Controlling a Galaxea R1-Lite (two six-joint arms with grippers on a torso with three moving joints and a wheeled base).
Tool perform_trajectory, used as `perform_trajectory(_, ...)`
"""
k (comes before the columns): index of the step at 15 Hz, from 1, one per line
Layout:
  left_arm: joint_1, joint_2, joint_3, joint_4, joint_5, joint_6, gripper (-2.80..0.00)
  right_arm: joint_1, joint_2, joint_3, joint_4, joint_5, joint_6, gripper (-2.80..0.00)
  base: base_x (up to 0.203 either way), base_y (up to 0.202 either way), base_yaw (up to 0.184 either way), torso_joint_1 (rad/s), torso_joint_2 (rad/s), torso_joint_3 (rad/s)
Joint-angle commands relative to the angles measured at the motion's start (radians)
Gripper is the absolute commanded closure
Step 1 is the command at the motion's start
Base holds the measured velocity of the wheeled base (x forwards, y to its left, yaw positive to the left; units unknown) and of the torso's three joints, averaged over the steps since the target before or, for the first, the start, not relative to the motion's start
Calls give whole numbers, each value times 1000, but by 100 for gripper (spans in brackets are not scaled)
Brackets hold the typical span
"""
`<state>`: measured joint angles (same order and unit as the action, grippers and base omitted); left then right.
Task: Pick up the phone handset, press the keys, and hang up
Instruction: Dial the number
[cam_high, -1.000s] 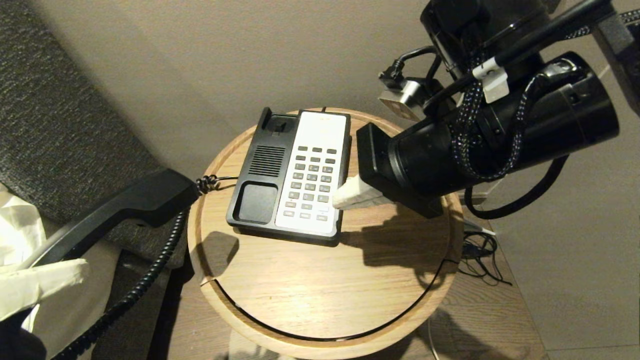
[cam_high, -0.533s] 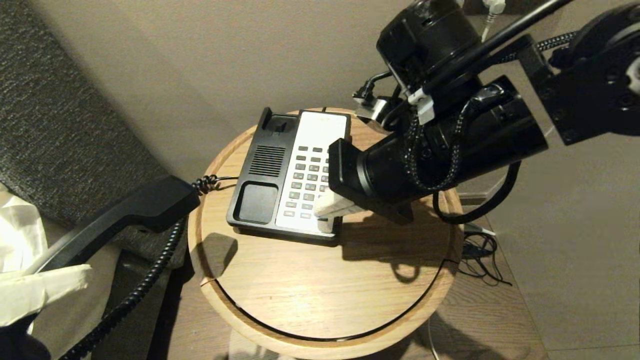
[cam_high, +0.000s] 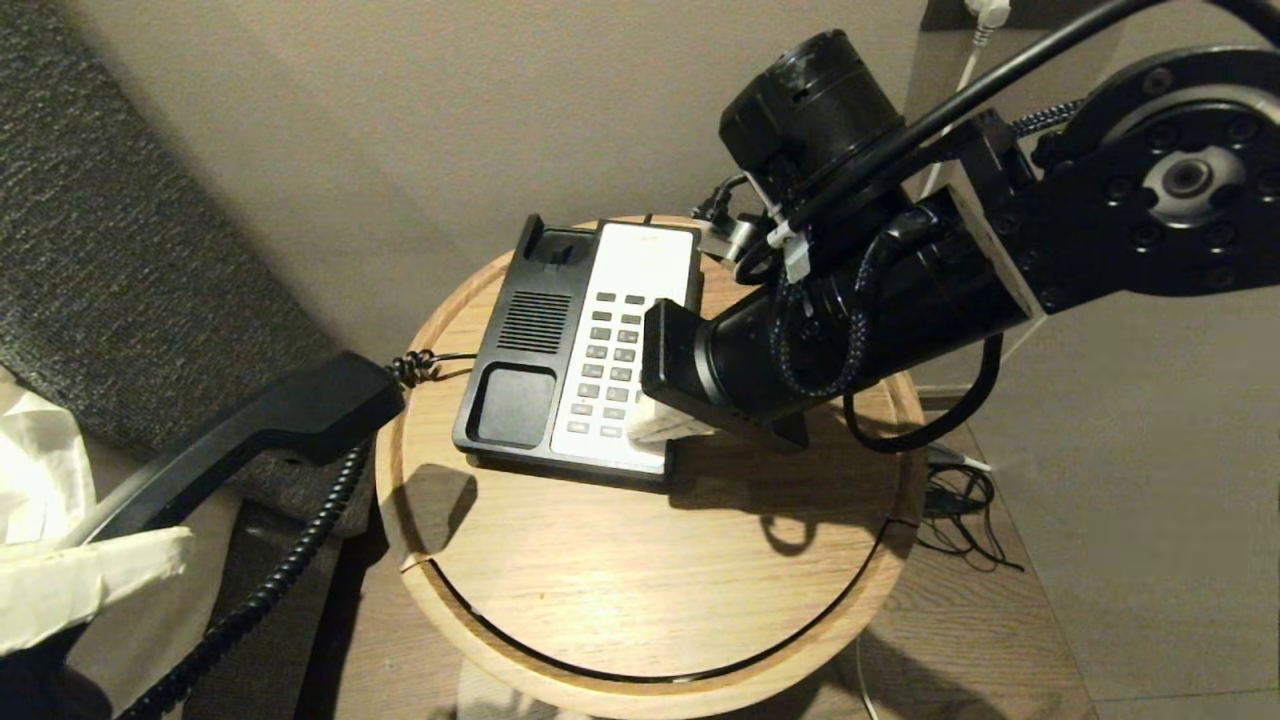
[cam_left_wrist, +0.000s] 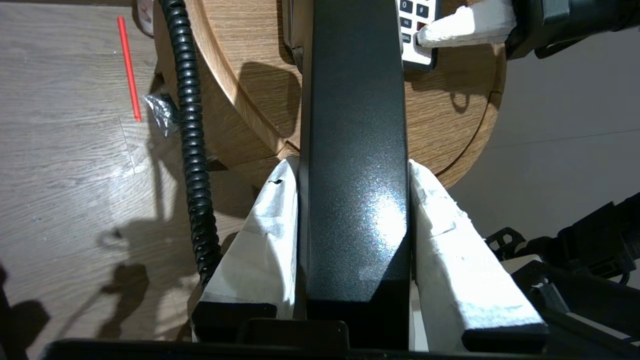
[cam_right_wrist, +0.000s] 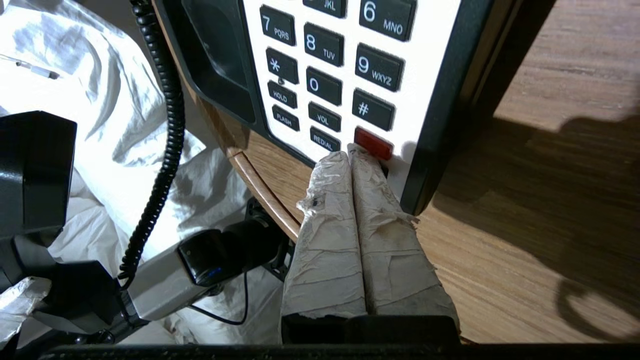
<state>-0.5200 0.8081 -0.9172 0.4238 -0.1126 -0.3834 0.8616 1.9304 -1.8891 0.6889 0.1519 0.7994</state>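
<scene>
My left gripper (cam_left_wrist: 352, 167) is shut on the black phone handset (cam_high: 250, 425), which it holds off the table's left side; the handset (cam_left_wrist: 355, 150) fills the gap between the white-wrapped fingers. Its coiled cord (cam_high: 290, 560) runs up to the phone base. The phone base (cam_high: 520, 360) sits at the back of the round wooden table (cam_high: 640, 590). My right gripper (cam_right_wrist: 349, 150) is shut, with its tips over the bottom row of the keys (cam_right_wrist: 325, 85), next to the red key (cam_right_wrist: 373, 143). In the head view it (cam_high: 640, 425) covers the faceplate's lower right corner.
A dark upholstered seat (cam_high: 90, 250) and white cloth (cam_high: 30, 470) lie left of the table. Cables (cam_high: 955, 510) lie on the floor at the right. A red straw (cam_left_wrist: 129, 67) lies on the wooden floor.
My right arm has moved left and forward over the keypad, from beside the faceplate's right edge to its bottom row. The left gripper and handset have barely moved.
</scene>
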Motion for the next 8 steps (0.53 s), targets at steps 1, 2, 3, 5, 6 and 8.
perform_trajectory(1,0,2,1,3,-1,-2,0,-7,-3,-2,4,1,1,0,0,0,0,0,0,0)
perform_trajectory(2,0,2,1,3,-1,-2,0,-9,-4,-4,4,-2,0,0,0,0,0,0,0,0)
perform_trajectory(3,0,2,1,3,-1,-2,0,-13,-2,-2,4,-2,0,0,0,0,0,0,0,0)
perform_trajectory(5,0,2,1,3,-1,-2,0,-16,-2,14,4,-10,0,0,0,0,0,0,0,0)
perform_trajectory(6,0,2,1,3,-1,-2,0,-18,-3,24,4,-17,0,0,0,0,0,0,0,0)
perform_trajectory(8,0,2,1,3,-1,-2,0,-18,-8,44,3,-26,-1,0,0,0,0,0,0,0)
